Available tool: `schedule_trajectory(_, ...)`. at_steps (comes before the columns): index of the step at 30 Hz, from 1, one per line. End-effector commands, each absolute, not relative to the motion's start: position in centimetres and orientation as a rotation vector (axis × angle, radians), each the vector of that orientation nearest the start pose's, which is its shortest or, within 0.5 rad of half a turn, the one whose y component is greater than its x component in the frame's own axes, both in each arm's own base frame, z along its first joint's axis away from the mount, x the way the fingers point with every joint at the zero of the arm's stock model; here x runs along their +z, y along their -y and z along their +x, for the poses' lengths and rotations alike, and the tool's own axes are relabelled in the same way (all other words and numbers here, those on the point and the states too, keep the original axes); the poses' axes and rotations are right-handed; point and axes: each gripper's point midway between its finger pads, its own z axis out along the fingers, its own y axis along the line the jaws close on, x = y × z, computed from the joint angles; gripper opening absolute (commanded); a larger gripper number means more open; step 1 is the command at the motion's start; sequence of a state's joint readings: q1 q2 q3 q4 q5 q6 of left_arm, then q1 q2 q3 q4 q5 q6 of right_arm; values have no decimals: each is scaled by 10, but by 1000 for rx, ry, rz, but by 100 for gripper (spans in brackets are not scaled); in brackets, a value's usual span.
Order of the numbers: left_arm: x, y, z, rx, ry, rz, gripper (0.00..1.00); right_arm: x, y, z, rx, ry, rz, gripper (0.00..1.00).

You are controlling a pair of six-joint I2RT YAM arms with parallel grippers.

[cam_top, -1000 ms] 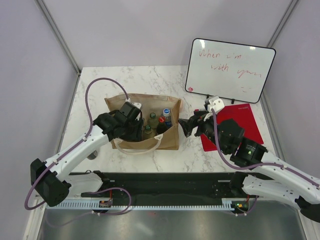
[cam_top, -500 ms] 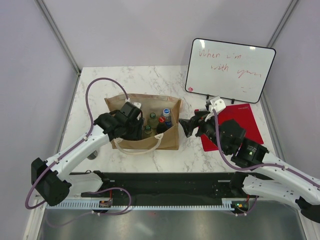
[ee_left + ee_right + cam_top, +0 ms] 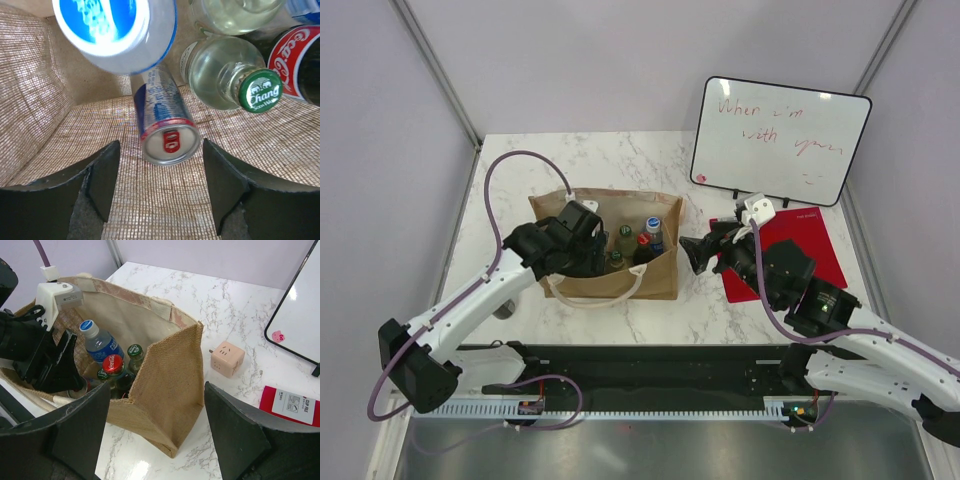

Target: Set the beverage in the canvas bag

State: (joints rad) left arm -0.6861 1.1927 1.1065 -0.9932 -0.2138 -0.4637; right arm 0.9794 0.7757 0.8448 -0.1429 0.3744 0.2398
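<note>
Left jaws widened off can [image 3: 169, 142] inside canvas bag [image 3: 658, 283]; right jaws gape beside rim.

A white, grey-veined marble-patterned worktop [image 3: 620, 160] is shown. A tan-brown rectangular canvas bag [image 3: 660, 282] with white looped handles is stood upright on it, left of centre, with its mouth open upward. A black-framed whiteboard [image 3: 780, 140], marked with red handwriting, is propped upright at the far right corner. A flat red rectangular mat [image 3: 825, 240] is laid just in front of the whiteboard, near the right edge. A small pink cube-shaped plug adapter [image 3: 227, 359] is set on bare marble between the bag and the whiteboard, touching neither.
</note>
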Motion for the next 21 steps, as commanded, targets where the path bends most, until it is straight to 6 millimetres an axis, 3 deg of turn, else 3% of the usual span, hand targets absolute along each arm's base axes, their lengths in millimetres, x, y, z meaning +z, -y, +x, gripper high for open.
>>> schedule_trajectory(1,190,146,213,-156,-2531,142,75,328,-221,218,631,-1612,-294,83)
schedule_trajectory(5,210,148,213,-207,-2494,132,75,329,-220,216,638,-1608,-294,83)
schedule_trajectory(10,265,143,219,-237,-2379,77,74,332,-217,215,638,-1601,-285,83)
schedule_trajectory(15,330,108,222,-169,-2192,-63,78,331,-215,215,634,-1602,-285,83)
schedule_trajectory(18,355,92,221,-148,-2108,-114,87,334,-213,214,636,-1595,-278,83)
schedule_trajectory(21,363,64,219,-32,-2070,-230,93,333,-214,214,640,-1599,-281,83)
